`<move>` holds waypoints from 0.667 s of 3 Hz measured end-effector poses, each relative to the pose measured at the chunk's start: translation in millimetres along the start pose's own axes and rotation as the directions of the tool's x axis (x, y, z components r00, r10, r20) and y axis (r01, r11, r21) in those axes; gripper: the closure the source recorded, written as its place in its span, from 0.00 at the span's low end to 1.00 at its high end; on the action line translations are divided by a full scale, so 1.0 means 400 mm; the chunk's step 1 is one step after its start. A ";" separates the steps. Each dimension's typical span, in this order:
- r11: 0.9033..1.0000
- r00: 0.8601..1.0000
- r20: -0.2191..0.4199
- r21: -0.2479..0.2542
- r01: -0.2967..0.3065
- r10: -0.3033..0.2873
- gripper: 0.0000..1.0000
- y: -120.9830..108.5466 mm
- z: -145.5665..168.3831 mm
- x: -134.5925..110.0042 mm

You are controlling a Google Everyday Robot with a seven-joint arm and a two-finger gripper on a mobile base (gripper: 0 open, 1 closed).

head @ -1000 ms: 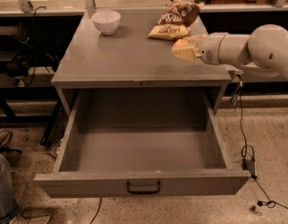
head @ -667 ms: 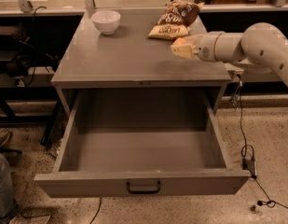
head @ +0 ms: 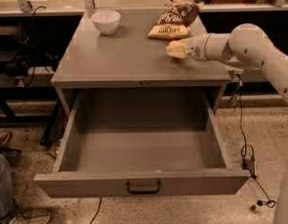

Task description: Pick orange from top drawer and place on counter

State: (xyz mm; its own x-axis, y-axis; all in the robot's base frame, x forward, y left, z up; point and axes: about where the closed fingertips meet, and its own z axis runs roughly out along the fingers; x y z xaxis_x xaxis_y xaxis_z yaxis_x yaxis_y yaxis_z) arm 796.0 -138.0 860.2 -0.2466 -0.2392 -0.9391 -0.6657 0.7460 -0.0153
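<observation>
Claw (head: 177,49) low over surface (head: 120,59), grip closed. Chip bag (head: 175,20) just behind claw; white bowl (head: 106,21) well left. Top drawer (head: 143,183) open below.

A small round white bowl (head: 105,21) stands at the far left of the counter (head: 125,55). A crumpled brown and yellow snack bag (head: 175,18) lies far right, well apart from the bowl and just beyond the gripper (head: 174,50), which hangs over the counter's right side. A thin black cable (head: 240,120) trails down to the speckled stone floor (head: 267,134) on the right. A blue-jeaned leg (head: 1,185) shows near left.
</observation>
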 end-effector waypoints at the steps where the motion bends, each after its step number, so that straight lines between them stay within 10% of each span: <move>1: 1.000 1.000 -0.019 -0.001 0.002 -0.002 0.82 0.002 0.019 0.010; 2: 1.000 0.999 -0.038 -0.003 0.013 -0.013 0.51 0.007 0.031 0.018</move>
State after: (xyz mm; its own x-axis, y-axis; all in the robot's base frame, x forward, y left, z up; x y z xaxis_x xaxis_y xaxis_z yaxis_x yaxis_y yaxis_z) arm 800.9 -129.9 849.2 -0.2641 -0.2721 -0.9253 -0.6708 0.7412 -0.0265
